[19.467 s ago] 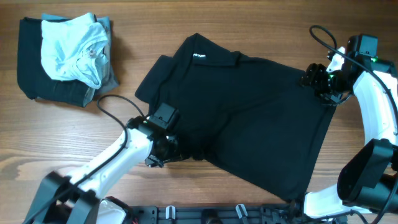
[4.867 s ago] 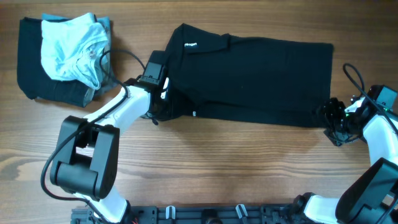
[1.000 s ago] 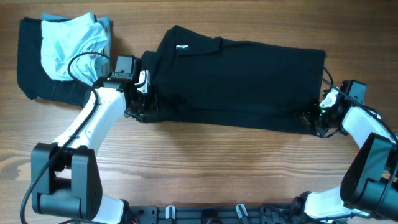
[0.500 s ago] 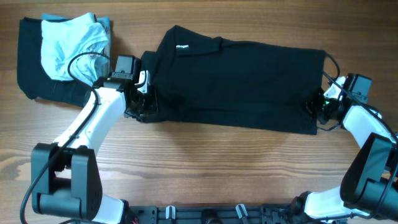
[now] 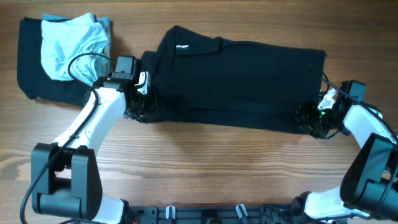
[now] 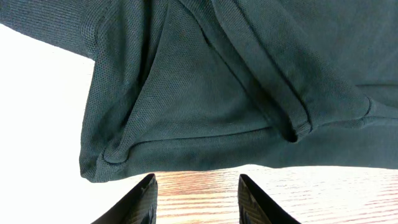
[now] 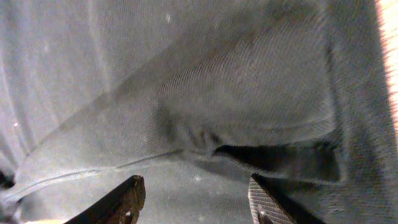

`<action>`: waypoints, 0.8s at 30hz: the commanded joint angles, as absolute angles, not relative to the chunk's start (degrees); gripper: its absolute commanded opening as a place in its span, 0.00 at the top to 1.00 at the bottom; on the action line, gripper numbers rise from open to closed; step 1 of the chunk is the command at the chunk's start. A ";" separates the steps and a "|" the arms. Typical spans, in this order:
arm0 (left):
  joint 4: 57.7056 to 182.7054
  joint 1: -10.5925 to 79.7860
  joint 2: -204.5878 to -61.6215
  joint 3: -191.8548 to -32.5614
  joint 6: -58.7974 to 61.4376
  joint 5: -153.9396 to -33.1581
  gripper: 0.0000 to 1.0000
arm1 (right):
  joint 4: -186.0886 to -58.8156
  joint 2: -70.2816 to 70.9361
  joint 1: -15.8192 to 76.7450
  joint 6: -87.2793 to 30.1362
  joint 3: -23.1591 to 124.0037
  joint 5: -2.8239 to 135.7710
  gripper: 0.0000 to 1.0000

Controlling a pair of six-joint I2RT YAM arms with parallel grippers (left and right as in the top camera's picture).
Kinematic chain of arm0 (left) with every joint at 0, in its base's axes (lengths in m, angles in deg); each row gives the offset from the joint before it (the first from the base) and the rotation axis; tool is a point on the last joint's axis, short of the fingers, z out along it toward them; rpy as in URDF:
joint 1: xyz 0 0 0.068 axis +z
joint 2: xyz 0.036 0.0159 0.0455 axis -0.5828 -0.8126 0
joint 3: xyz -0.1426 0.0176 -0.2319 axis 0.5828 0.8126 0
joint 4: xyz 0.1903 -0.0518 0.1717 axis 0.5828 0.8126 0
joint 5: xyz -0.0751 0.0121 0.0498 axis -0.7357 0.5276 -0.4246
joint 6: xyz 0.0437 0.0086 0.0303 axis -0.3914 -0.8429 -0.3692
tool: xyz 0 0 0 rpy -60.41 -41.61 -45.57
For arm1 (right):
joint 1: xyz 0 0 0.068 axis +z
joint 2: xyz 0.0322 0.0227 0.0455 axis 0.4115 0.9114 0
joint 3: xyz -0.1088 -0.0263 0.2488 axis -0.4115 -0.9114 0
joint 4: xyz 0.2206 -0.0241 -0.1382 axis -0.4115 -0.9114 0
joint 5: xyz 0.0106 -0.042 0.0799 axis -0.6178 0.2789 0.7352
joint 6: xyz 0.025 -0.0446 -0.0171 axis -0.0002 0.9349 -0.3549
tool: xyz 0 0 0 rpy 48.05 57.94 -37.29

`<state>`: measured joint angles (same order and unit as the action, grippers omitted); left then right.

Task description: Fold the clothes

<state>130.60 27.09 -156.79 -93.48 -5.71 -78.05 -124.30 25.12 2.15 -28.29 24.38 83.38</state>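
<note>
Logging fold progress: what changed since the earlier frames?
The black polo shirt, earlier spread diagonally, now lies folded in a long band. The right end effector has opened, letting go of the hem corner. Pale garment unchanged; left end effector unmoved this last second.

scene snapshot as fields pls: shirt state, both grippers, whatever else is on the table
shirt: black polo shirt, folded into a long band, flat on the wooden table
collar end: toward the left arm, white neck label facing up
left gripper: open, empty, bare wood between the fingers, at the shirt's lower left edge
right gripper: open, fingers apart over the cloth at the lower right corner
other: pale blue and white garment on a dark folded pile, far left
</note>
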 commanded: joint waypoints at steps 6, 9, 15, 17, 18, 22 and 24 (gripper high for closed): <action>130.64 27.24 -155.52 -94.59 -6.06 -78.99 0.58 | -118.11 24.60 2.28 -29.38 23.55 77.72 0.64; 130.62 27.24 -155.52 -94.59 -6.06 -78.99 0.58 | -116.98 24.60 2.28 -29.71 23.55 78.33 0.78; 130.62 27.24 -155.52 -94.59 -6.06 -78.99 0.57 | -116.36 24.47 2.28 -28.44 23.57 84.12 0.95; 130.64 27.24 -155.52 -94.59 -6.06 -78.99 0.57 | -115.84 24.47 2.28 -28.35 23.57 85.41 0.96; 130.62 27.24 -155.52 -94.59 -6.06 -78.99 0.57 | -115.43 24.47 2.26 -28.44 23.57 85.54 0.96; 130.62 27.24 -155.52 -94.59 -6.06 -78.99 0.57 | -113.48 24.47 2.28 -30.54 23.57 85.96 0.96; 130.62 27.24 -155.52 -94.59 -6.06 -78.99 0.57 | -111.23 24.47 2.28 -31.43 23.57 88.71 0.96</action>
<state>130.60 27.09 -156.79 -93.45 -5.71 -78.05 -113.74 25.01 2.15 -29.99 23.88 83.93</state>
